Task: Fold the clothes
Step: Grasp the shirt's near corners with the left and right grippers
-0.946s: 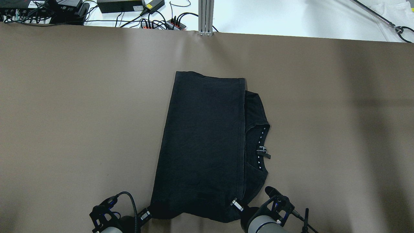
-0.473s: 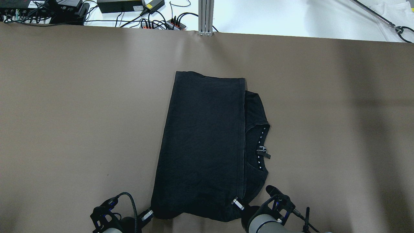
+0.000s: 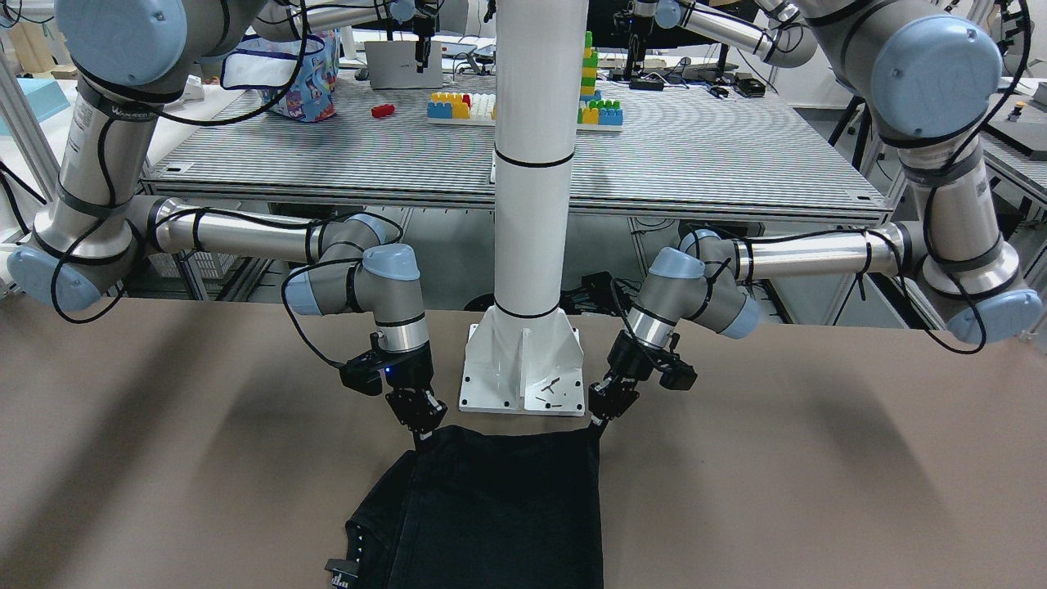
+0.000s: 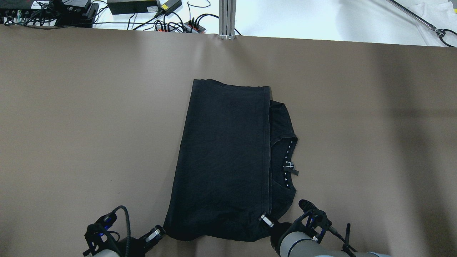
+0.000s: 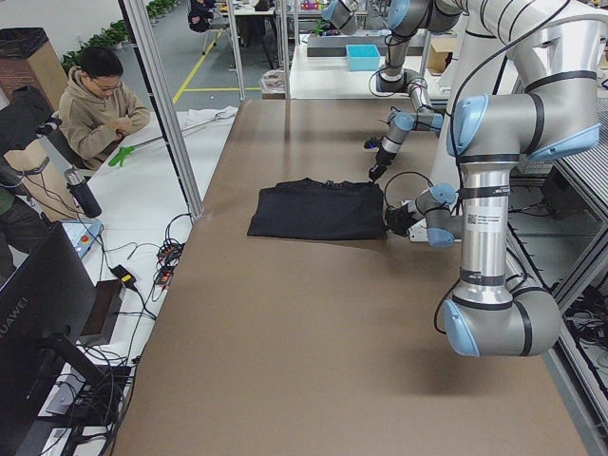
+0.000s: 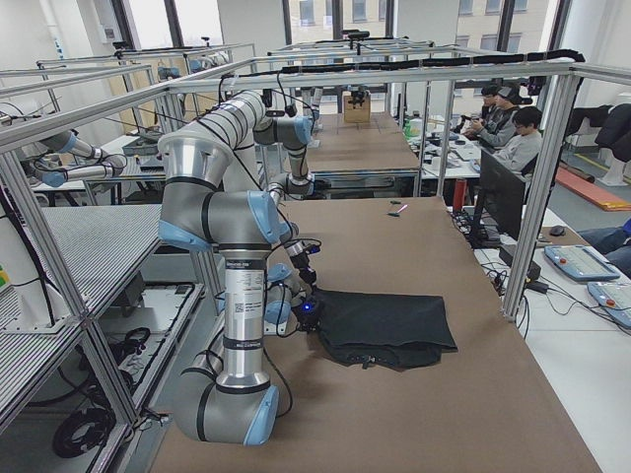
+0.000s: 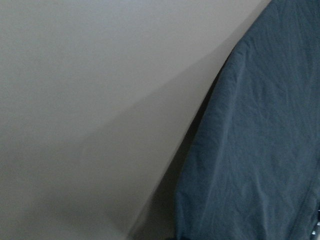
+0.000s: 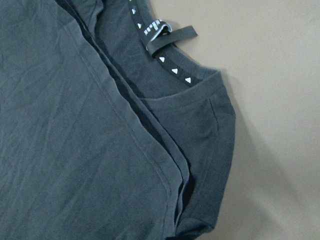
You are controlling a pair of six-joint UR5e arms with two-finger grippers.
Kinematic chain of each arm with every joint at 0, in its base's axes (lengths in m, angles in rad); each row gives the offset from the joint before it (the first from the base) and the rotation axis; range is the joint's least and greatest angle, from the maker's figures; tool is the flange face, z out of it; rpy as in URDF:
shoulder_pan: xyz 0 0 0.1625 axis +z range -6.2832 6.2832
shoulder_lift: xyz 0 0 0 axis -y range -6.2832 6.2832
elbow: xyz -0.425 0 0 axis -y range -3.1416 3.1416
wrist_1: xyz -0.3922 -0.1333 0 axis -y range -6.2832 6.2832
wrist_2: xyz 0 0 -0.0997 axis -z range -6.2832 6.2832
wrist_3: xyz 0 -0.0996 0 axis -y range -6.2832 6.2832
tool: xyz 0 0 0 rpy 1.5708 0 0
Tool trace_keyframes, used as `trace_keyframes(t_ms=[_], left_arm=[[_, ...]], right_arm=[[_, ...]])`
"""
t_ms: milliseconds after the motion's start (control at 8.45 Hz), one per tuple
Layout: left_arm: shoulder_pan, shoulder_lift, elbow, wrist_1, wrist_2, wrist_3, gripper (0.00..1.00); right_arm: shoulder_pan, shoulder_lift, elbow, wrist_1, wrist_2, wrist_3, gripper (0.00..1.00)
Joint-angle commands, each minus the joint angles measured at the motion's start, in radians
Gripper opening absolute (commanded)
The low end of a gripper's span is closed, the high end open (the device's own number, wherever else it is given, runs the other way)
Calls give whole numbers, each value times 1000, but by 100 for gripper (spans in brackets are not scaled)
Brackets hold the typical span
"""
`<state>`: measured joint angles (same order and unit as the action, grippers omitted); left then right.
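Two corners pinched: left gripper [image 3: 599,417] clamps the near-left corner of the folded black T-shirt [image 4: 225,160], right gripper [image 3: 422,427] the near-right, on the worktop [image 4: 89,125].

Clothes [image 4: 225,160] seen plain black, matte all over. Neck tape [image 8: 172,70], at 3 o'clock of clothes in overhead view, dotted with small white triangles. Table [image 4: 89,125] covered flat grey-brown. Column [image 3: 536,164] painted white, ringed by thin black bands. Left arm [image 3: 806,255] and right arm [image 3: 237,233] finished silver, joints capped pale blue. At 12 o'clock in front view, blocks [image 3: 462,106] shown red, yellow, blue, green, white.
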<state>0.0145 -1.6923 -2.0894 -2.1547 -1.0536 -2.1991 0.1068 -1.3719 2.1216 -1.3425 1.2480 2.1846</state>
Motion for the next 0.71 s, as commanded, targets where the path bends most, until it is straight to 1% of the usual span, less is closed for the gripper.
trace_keyframes(t_ms=[0,118,237,355,473,591], left_arm=[[-4,54,-148,7,-29,1,0],[-69,43,-168,9,-69,2,0],[-175,1,-166,15,-177,1,0],[-318,-68,-137,30,-303,4,0],[-475,-166,-50,94,-466,7,0],[-576,-279,79,105,-561,34,0]], right_arm=[[104,-18,99,0,145,0,0],[207,-16,113,0,291,0,0],[311,-9,109,0,420,0,0],[376,17,91,-1,483,-3,0],[443,83,43,-7,487,-64,0],[503,135,-24,-13,487,-144,0]])
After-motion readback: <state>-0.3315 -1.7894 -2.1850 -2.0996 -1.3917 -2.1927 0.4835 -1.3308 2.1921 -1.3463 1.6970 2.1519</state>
